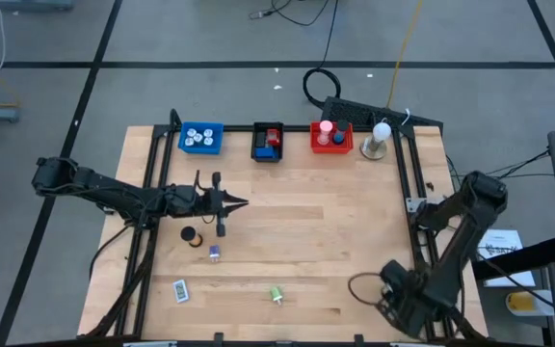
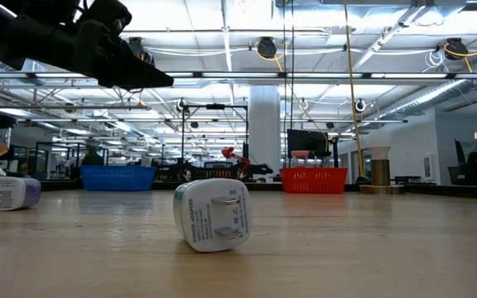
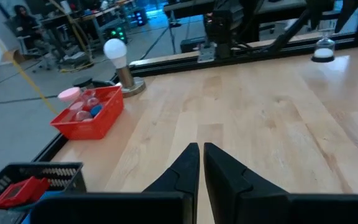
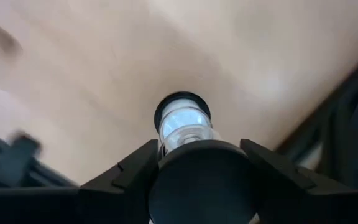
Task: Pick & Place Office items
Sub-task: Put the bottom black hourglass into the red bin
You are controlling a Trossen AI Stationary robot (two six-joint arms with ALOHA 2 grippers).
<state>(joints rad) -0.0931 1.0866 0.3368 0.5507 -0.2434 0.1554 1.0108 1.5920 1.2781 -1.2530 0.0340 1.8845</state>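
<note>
Grasp step: right tool at desk's 5 o'clock corner, fingers clamped around small hourglass. Left tool pressed together, empty.

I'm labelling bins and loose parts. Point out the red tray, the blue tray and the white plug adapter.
red tray [image 1: 331,146]: high view, front rim.
blue tray [image 1: 201,148]: high view, front rim.
white plug adapter [image 2: 212,215]: low view, pronged face.

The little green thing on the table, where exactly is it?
In the high view the green item lies near the table's front edge, about midway across, with a small white device to its left.
</note>
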